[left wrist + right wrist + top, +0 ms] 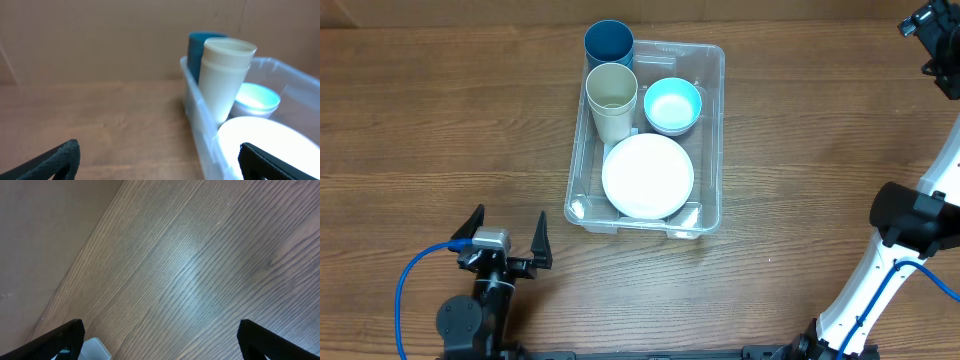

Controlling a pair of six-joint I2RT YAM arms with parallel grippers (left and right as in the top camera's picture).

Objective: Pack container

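The container (710,140) is a large clear bin at the table's middle. It holds a cream cup (611,95), a light blue bowl (672,104) and a white plate (647,176). A dark blue cup (609,42) stands at its far left corner; I cannot tell whether inside or just outside. My left gripper (507,240) is open and empty, raised over the table in front of the bin's left side. In the left wrist view (160,162) the bin wall (200,115) is to the right. My right gripper (925,25) is raised at the far right, open and empty (160,340).
The wooden table (440,120) surrounds the bin. A brown backdrop (90,40) rises behind it. A corner of the bin (95,351) shows at the bottom left of the right wrist view. The right arm's white base (880,270) stands at the front right.
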